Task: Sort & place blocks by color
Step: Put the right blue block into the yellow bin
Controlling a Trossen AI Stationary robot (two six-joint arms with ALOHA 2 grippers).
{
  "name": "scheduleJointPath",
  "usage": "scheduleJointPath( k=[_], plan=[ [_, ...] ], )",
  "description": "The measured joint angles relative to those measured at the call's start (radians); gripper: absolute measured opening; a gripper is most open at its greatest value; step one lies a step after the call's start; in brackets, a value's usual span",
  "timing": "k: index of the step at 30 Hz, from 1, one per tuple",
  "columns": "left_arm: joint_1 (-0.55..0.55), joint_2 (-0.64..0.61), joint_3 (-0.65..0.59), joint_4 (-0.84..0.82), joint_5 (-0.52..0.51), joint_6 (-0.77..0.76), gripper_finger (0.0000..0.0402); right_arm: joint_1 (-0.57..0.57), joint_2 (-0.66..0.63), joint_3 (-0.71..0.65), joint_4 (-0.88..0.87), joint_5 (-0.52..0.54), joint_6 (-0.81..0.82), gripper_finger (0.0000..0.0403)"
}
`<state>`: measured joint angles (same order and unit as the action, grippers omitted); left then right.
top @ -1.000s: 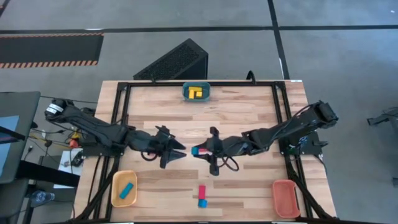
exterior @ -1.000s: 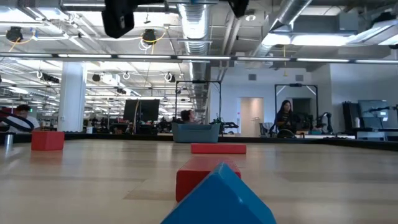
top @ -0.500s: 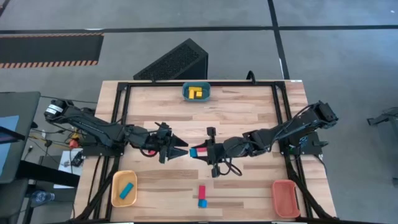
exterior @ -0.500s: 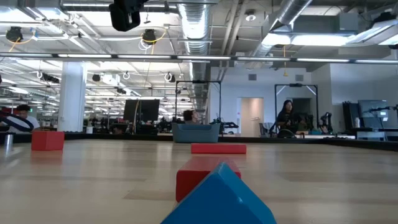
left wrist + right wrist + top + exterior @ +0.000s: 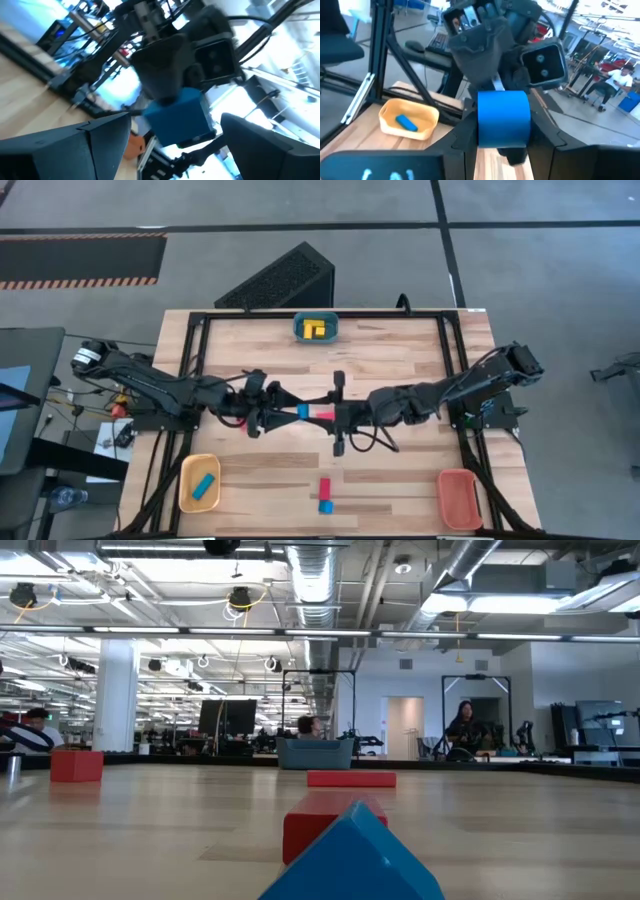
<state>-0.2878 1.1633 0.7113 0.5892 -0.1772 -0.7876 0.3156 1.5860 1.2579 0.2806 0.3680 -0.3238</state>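
Light wooden table point(image 5: 400, 365) under two dark arms meeting at mid-table, right pincer point(image 5: 322, 414) clamped on a small solid blue block point(image 5: 503, 125) above the table's centre, left pincer point(image 5: 285, 412) spread wide around that block's far end

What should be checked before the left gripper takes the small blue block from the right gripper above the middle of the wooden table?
1. Right gripper is shut on the small blue block: ok.
2. Left gripper is open, with one finger on each side of the block: ok.
3. Block is deep enough between the left fingers: cannot tell.
4. Left fingers are closed on the block before the right gripper lets go: not ok, not yet done.
5. Yellow rounded tray, which holds one blue block, has free room: ok.
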Motion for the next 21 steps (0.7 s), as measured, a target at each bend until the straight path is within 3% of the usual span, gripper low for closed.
scheduleJointPath(
  k=[10, 21],
  plan=[
    [0.0, 0.003, 0.0, 0.016, 0.016, -0.013, 0.0295, 0.0, 0.0, 0.0, 0.001, -0.001, -0.025, 0.014],
    [0.03, 0.07, 0.001, 0.156, 0.09, -0.202, 0.0295, 0.0, 0.0, 0.014, 0.008, 0.0, -0.078, 0.0141]
  ],
)
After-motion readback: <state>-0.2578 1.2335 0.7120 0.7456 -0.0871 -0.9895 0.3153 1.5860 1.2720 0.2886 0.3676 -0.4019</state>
